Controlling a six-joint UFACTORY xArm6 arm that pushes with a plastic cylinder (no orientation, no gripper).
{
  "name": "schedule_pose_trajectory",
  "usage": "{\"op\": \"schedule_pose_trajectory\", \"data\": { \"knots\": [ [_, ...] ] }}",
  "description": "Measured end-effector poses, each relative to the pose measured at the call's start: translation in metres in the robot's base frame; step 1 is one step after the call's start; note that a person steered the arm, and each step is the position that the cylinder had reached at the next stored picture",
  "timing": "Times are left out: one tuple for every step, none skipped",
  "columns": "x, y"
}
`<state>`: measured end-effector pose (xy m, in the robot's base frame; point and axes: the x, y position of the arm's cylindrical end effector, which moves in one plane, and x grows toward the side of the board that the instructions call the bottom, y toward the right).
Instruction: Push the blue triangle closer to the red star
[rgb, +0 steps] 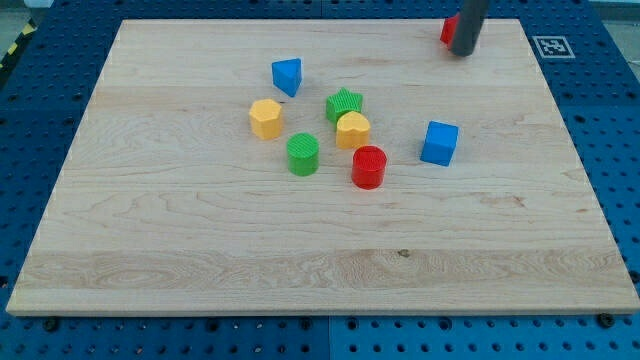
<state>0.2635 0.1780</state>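
worktop (200, 250): a pale wooden board on a blue pegboard; every block sits on it.
yellow hexagon (265, 118): furthest to the view's left in the cluster, just below and left of the blue triangle.
blue triangle (287, 76): the task's block, at the cluster's upper left, apart from the others and well apart from the red star, with bare board between them along the view's top.
green cylinder (303, 154): below the triangle, off the likely push line.
green star (344, 103): just right of and below the triangle; a push angled slightly downward could catch it.
yellow block (352, 130): rounded, touching or nearly touching the green star.
red cylinder (369, 167): just below the yellow block; same colour as the goal, so a wrong-target risk.
blue cube (439, 143): alone at the view's right; same colour as the triangle, so another mix-up risk.
red star (449, 30): i take the red piece near the top edge to be this; it is mostly hidden by the rod, so its shape is unclear.
my tip (461, 52): touching or just beside the red star, far right of the triangle.
jaws: none on this rig, only a bare rod holding nothing.
risk: moving off may nudge the star toward the board's edge; an off-centre push could spin the triangle aside.
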Motion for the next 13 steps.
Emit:
{"op": "schedule_pose_trajectory", "data": {
  "knots": [
    [0.000,-0.079],
    [-0.001,-0.168],
    [-0.001,-0.265],
    [0.038,-0.300],
    [0.063,-0.281],
    [0.057,-0.279],
    [0.056,-0.268],
    [0.063,-0.233],
    [0.062,-0.200],
    [0.062,-0.169],
    [0.054,-0.150],
    [0.034,-0.148],
    [0.025,-0.142]
  ]
}}
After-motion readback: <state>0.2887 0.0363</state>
